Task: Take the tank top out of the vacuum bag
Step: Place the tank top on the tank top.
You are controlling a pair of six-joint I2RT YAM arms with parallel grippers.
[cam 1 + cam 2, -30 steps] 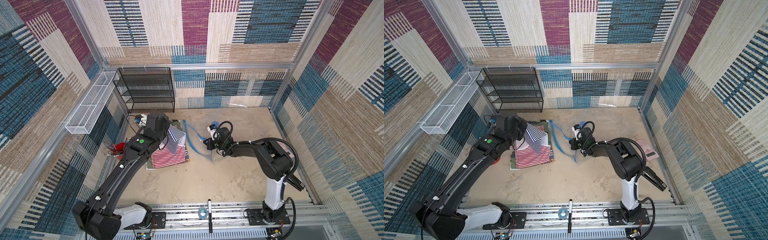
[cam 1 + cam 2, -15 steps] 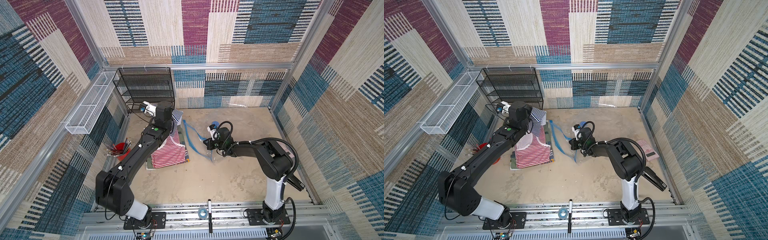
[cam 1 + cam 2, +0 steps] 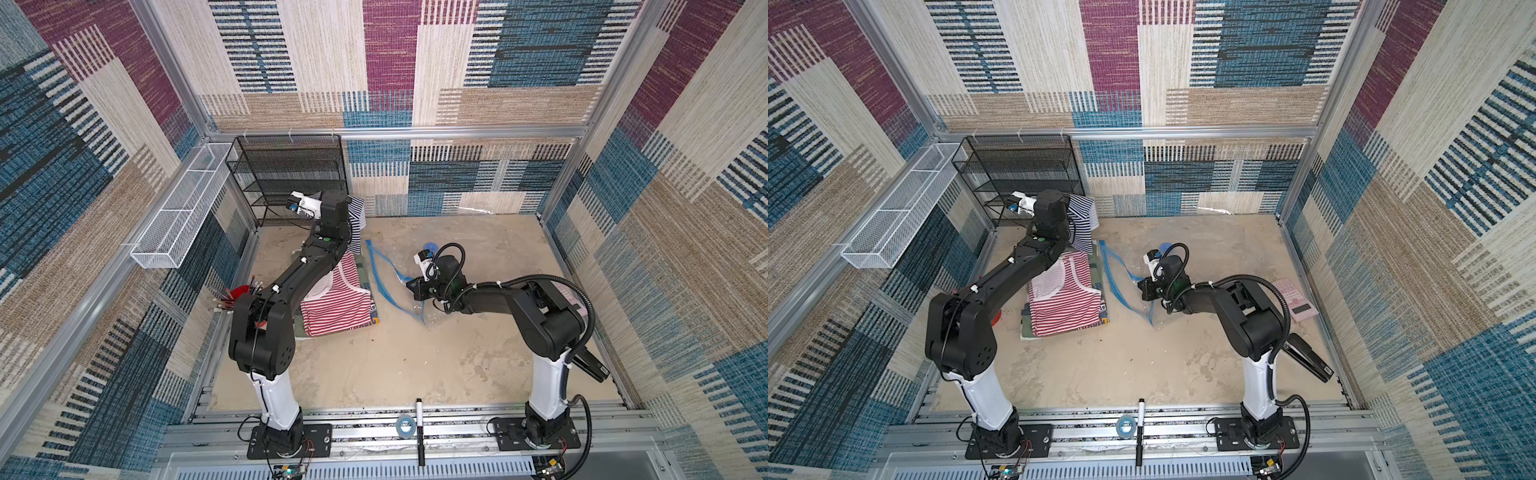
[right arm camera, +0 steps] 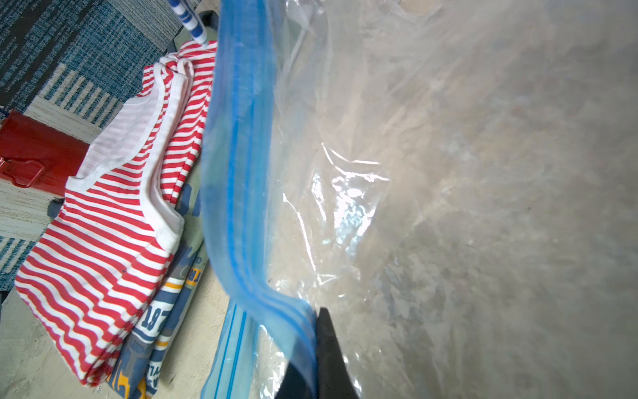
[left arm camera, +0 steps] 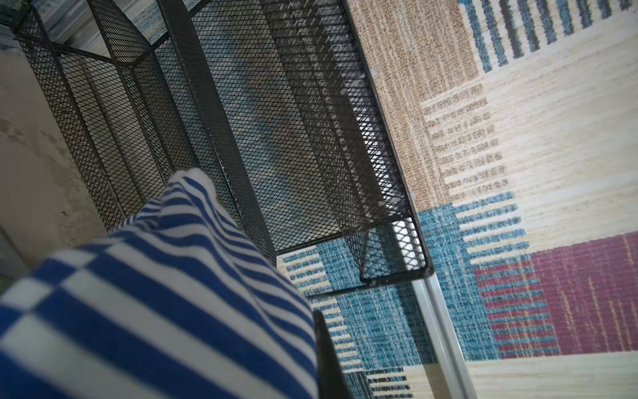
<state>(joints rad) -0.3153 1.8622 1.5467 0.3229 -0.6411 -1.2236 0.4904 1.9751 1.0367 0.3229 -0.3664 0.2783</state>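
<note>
Hard to make out in both top views: the jaws of the left gripper (image 5: pixel 315 349), hidden behind the arm's own wrist. In the left wrist view only one dark finger (image 5: pixel 328 355) in sight, pressed against the tank top (image 5: pixel 155 293). Closed on this blue-and-white striped cloth, hanging in the air beside the black mesh rack (image 3: pixel 291 174), fully out of the vacuum bag (image 4: pixel 431 172).

Clear film of the bag nearly invisible from above. Visible there only the blue zip strip (image 3: pixel 376 266) and a part of the round blue valve (image 3: pixel 431 246), half covered by the right wrist. Bag on the floor near the middle, just beside the folded clothes. Right gripper (image 4: pixel 316 366) clamped tight on the zip strip, that edge raised off the floor.

Counted:
- two arms
- one bag
- one tank top in the air
- one red-striped top (image 3: pixel 336 303) on a pile, with at least one printed garment (image 4: pixel 155 321) below; exact number in the pile not clear
- one marker (image 3: pixel 419 432)
- one tape roll (image 3: pixel 405 426)

Compared with one second ago: left arm from over the pile toward the rack, tank top carried along. Right arm and bag unchanged.
</note>
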